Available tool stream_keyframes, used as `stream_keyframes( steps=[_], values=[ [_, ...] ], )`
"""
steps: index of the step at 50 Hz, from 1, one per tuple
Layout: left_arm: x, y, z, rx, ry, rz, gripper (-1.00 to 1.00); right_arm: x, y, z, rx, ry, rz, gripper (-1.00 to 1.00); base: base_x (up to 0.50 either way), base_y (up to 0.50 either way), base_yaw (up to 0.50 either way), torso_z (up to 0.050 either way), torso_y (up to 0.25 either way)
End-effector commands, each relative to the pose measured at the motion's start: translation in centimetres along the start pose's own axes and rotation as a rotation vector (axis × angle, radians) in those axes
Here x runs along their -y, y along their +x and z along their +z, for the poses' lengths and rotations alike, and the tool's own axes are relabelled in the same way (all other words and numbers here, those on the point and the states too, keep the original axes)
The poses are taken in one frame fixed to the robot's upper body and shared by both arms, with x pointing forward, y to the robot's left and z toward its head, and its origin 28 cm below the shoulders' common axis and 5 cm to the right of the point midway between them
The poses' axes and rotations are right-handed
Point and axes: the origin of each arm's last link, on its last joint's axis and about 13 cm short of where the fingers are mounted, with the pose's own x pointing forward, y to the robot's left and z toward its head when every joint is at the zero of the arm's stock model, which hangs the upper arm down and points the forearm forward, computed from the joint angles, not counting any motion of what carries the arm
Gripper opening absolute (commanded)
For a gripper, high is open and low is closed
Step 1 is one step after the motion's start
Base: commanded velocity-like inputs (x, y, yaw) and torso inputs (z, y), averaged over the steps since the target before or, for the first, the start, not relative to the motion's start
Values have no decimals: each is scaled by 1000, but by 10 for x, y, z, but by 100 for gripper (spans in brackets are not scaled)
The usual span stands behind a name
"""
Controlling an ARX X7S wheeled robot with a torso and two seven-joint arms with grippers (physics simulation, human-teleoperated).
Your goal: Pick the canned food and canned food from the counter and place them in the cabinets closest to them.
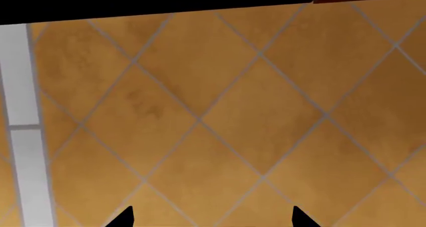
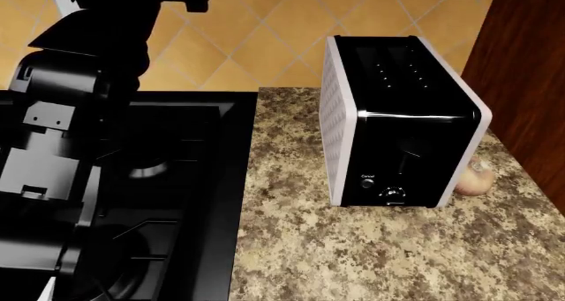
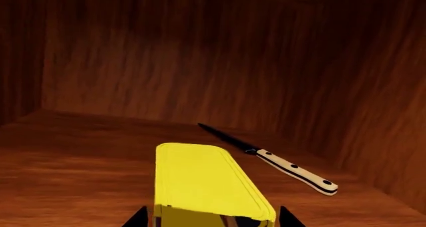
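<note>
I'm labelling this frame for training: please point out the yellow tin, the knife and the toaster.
yellow tin (image 3: 199,179): right wrist view, middle of its flat top.
knife (image 3: 296,172): right wrist view, on the pale handle.
toaster (image 2: 406,152): head view, on its black front face.

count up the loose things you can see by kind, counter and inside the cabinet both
Yellow tin, inside the cabinet between the right gripper fingertips: 1
Knife, on the cabinet floor beside the tin: 1
Toaster, on the counter: 1
Pale onion, behind the toaster: 1
Total: 4
</note>
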Motion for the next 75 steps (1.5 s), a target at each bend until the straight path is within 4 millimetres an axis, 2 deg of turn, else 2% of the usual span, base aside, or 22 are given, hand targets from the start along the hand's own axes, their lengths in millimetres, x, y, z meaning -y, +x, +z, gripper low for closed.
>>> stream_keyframes(
  steps=[1, 34, 44, 55, 59, 65, 75],
  values=[
    [0, 0, 1, 3, 1, -5, 100, -2, 9, -9, -4, -55, -41, 100, 0, 0, 0, 0, 0],
    [0, -2, 3, 6, 2, -9, 100, 3, -10, 10, 156, -31, -57, 100, 2, 0, 1, 0, 0],
    [0, -2, 4, 10, -1, -8, 100, 2, -13, 11, 166, -22, -37, 100, 0, 0, 0, 0, 0],
    [-2, -32, 41, 123, -111, -58, 100, 10, -29, 10, 160, -9, -9, 100, 0, 0, 0, 0, 0],
    [0, -50, 51, 167, -118, -81, 100, 13, -34, 7, 153, -6, 10, 100, 0, 0, 0, 0, 0],
    [0, -69, 58, 210, -123, -108, 100, 18, -42, 4, 148, -15, 21, 100, 0, 0, 0, 0, 0],
    [-1, -86, 58, 210, -96, -138, 100, 26, -65, 3, 181, -17, 37, 100, 0, 0, 0, 0, 0]
  ],
)
